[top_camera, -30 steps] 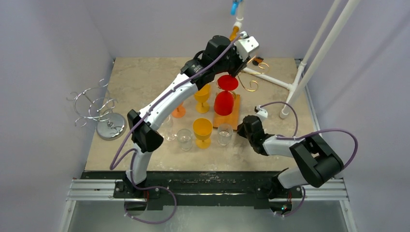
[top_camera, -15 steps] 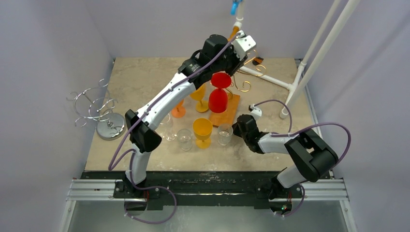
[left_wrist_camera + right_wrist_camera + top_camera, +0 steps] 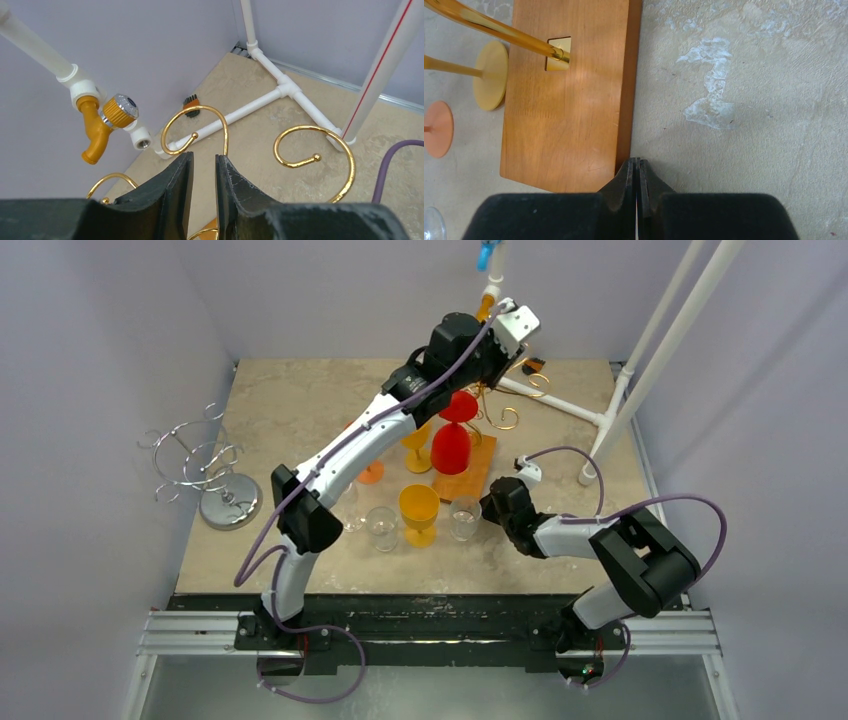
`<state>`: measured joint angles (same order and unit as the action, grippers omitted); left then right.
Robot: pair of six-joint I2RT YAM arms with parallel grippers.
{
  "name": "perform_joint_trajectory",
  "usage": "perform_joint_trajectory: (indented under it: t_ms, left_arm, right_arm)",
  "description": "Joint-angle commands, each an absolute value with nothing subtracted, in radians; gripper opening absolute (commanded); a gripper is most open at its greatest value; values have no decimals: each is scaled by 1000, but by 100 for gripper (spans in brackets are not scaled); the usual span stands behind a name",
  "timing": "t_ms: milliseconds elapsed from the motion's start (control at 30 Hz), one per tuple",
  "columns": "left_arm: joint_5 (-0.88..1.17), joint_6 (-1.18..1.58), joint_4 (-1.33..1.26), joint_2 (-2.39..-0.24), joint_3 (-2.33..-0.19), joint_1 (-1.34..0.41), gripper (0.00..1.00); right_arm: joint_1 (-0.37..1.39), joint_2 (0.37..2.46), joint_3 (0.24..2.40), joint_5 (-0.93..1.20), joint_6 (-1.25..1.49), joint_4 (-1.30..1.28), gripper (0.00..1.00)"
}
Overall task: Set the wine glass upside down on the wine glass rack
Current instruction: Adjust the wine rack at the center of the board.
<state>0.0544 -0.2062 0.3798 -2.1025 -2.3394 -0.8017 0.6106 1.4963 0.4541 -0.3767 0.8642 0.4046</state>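
A red wine glass (image 3: 451, 448) hangs upside down, foot up, among the hooks of the gold wine glass rack (image 3: 514, 419), above the rack's wooden base (image 3: 470, 480). My left gripper (image 3: 487, 375) hovers just above and right of the glass's foot. In the left wrist view its fingers (image 3: 227, 180) stand a narrow gap apart with nothing between them, over the gold hooks (image 3: 320, 150). My right gripper (image 3: 637, 163) is shut and empty, its tip against the edge of the wooden base (image 3: 569, 100), low on the table (image 3: 492, 502).
Yellow glasses (image 3: 418, 508) (image 3: 418, 440), an orange one (image 3: 370, 472) and clear glasses (image 3: 381, 525) (image 3: 464, 515) stand left of the base. A silver rack (image 3: 205, 465) sits at the far left. White pipes (image 3: 560, 405) and a yellow tap (image 3: 95, 135) stand behind.
The rack with the red glass has shifted left and turned a little, as the right gripper moved left against its base. The left wrist drew slightly up and right.
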Motion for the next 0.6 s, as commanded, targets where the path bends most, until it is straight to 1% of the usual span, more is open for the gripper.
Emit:
perform_joint_trajectory:
  t_ms: [0,200,567]
  left_arm:
    - [-47,-247,325,-2146,-2392,-818,26]
    - [-104,-289,345,-2176,-2417,-830,25]
    - [-5,-253,367,-2165,-2421,-830,27]
  right_arm:
    - [624,1483,439,-361,877,383,0]
    - [624,1486,427,-352,876,412,0]
    - [649,1517,452,-352,871,440,0]
